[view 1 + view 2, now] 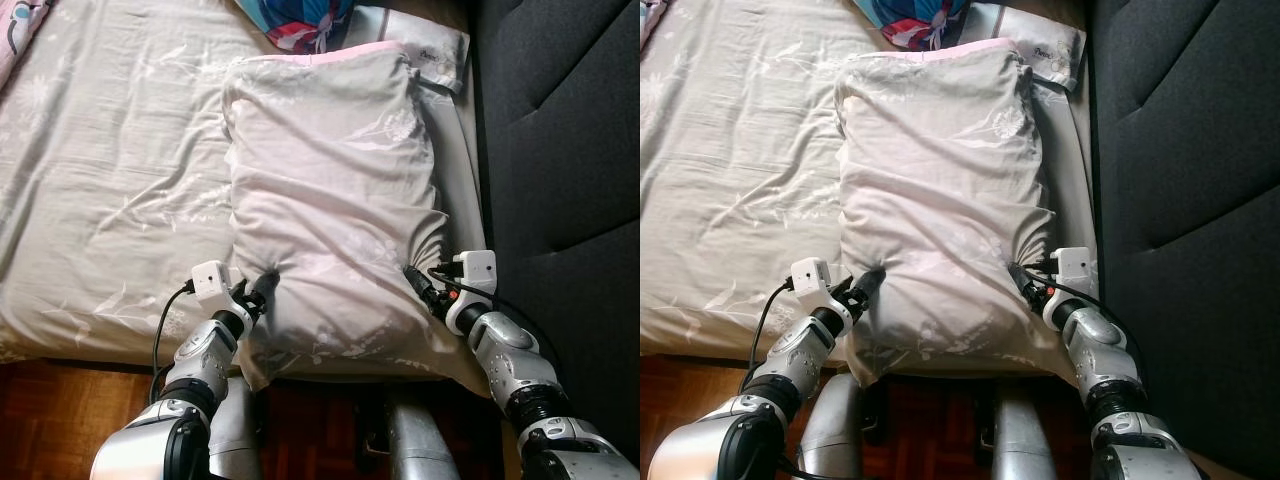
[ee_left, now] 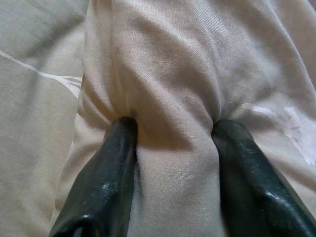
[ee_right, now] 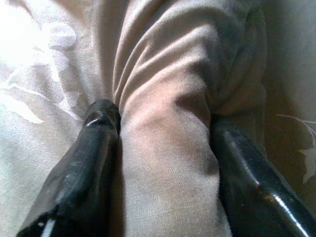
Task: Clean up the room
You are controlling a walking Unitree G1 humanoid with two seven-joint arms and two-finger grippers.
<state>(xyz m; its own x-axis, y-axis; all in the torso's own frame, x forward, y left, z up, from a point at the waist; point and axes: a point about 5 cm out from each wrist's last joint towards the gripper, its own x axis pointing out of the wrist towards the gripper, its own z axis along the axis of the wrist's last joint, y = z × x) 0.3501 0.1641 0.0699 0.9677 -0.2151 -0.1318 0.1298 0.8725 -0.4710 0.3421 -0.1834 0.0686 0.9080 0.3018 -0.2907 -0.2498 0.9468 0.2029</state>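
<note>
pillow (image 1: 330, 200), grey with faint floral print, lies on the bed (image 1: 110, 170) along its right side, beside the dark upholstered headboard (image 1: 560, 130). long axis runs away from the robot: near short end overhangs the bed edge toward the robot, far short end points at a colourful bundle (image 1: 300, 22) and a white packet (image 1: 430, 45) at the top. a pink lining edge shows along the far end.

left hand (image 1: 262, 285) pinches the near left corner region of the pillow; right hand (image 1: 418, 280) pinches the near right edge. both are clamped on fabric.

eye views: whole pillow outline, both silver arms, wrist cameras, wooden floor (image 1: 60, 410) below the bed edge.

left wrist view: a ridge of pillow cloth bunched between the two black fingers (image 2: 106, 182), tips sunk into the fabric; bed sheet visible to one side.

right wrist view: a thicker fold squeezed between the fingers (image 3: 89, 168), creases running along it; lighting dim on one side.
</note>
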